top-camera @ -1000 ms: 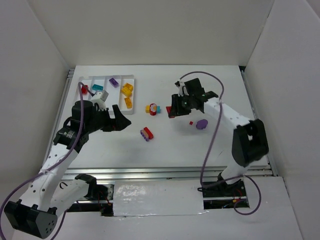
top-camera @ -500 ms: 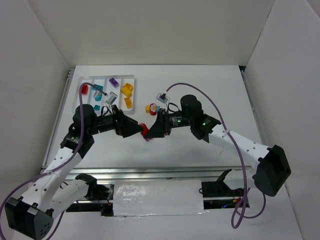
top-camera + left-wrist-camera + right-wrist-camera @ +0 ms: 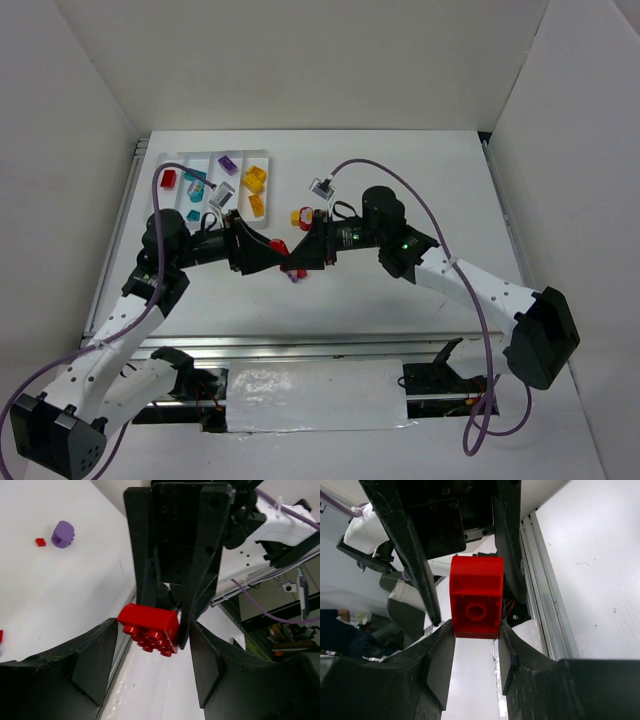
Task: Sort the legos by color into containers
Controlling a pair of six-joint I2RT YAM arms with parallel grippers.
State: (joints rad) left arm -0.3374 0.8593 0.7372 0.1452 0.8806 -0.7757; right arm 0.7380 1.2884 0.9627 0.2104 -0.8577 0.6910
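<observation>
Closer together now: our right gripper pinches red brick, left gripper wide around it. We risk drop if right releases before left clamps.

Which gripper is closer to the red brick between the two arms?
Right. The right gripper is shut on the red brick; the left gripper faces it, its fingers open on either side.

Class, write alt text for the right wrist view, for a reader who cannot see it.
The right gripper clamps a red lego brick, its underside facing the camera. The left gripper, open, flanks it from the opposite side; white table at right.
</observation>
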